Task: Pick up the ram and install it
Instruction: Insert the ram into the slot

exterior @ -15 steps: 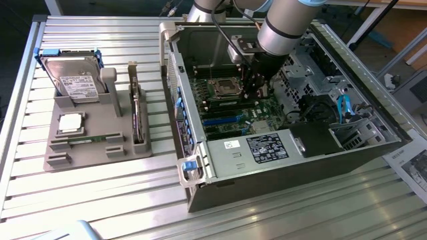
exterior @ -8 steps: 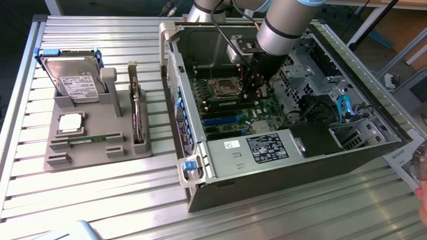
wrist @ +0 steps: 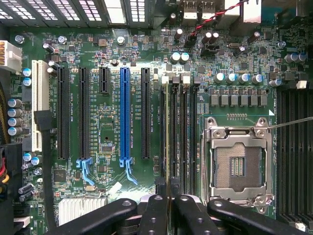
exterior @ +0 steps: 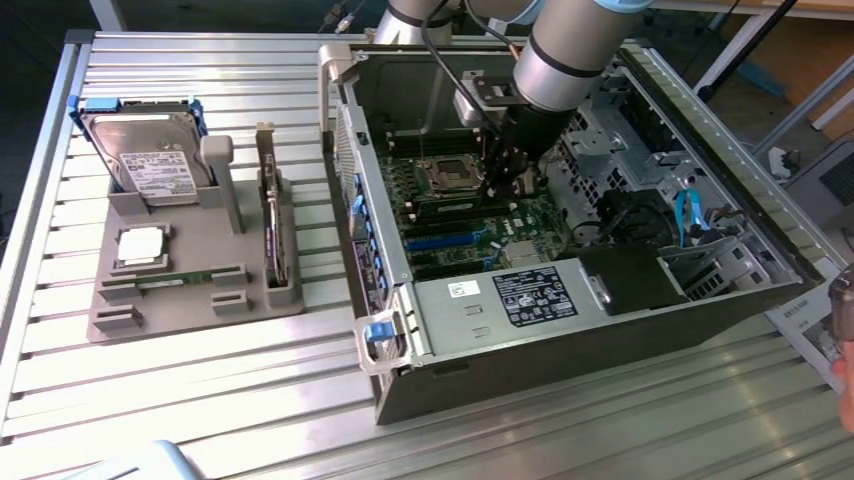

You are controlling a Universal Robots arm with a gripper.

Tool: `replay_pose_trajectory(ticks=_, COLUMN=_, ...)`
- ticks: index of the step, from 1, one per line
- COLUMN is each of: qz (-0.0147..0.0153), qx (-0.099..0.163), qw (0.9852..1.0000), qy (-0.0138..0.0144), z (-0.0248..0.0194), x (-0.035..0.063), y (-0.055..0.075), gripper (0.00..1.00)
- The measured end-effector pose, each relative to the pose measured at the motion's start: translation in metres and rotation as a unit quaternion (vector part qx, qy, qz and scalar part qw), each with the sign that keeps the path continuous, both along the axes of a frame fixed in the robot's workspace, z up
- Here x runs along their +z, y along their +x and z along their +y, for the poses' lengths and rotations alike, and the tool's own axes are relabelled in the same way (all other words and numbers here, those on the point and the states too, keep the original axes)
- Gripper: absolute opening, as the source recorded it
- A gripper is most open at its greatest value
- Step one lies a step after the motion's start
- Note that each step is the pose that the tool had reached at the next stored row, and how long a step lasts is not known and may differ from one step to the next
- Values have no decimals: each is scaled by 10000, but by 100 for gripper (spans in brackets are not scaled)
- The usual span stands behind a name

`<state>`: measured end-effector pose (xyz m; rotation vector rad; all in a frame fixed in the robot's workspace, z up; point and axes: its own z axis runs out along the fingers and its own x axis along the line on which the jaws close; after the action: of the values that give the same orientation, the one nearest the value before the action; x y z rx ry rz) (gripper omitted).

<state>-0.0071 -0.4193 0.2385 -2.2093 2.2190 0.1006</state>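
Note:
In the wrist view the ram [wrist: 167, 132] shows edge-on as a thin pale strip. My gripper [wrist: 167, 198] is shut on it, a black finger [wrist: 155, 210] on either side. The stick runs along the black memory slots [wrist: 183, 132], beside the open silver processor socket [wrist: 238, 166]. I cannot tell whether it touches a slot. In the exterior view my gripper [exterior: 511, 185] reaches down into the open computer case [exterior: 534, 340], over the green motherboard [exterior: 461, 215] next to the socket [exterior: 445, 172].
A grey stand [exterior: 187, 300] at the exterior view's left holds a hard drive [exterior: 154, 160], a silver processor chip [exterior: 143, 245] and a dark card on edge [exterior: 274, 235]. A blue expansion slot [wrist: 125, 117] lies beside the memory slots. A person's hand [exterior: 843, 345] is at the right edge.

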Motion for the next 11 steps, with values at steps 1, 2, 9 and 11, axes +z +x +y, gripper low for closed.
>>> replay_pose_trajectory(ticks=1, qz=0, qx=0, qw=10000, qy=0, z=0, x=0, y=0, gripper=12)
replay_pose_trajectory(ticks=2, qz=0, qx=0, qw=10000, qy=0, z=0, x=0, y=1, gripper=12)
replay_pose_trajectory(ticks=9, qz=0, qx=0, qw=10000, qy=-1, z=0, x=-1, y=8, gripper=12)
replay_pose_trajectory(ticks=11, qz=0, qx=0, qw=10000, qy=0, z=0, x=-7, y=8, gripper=12)
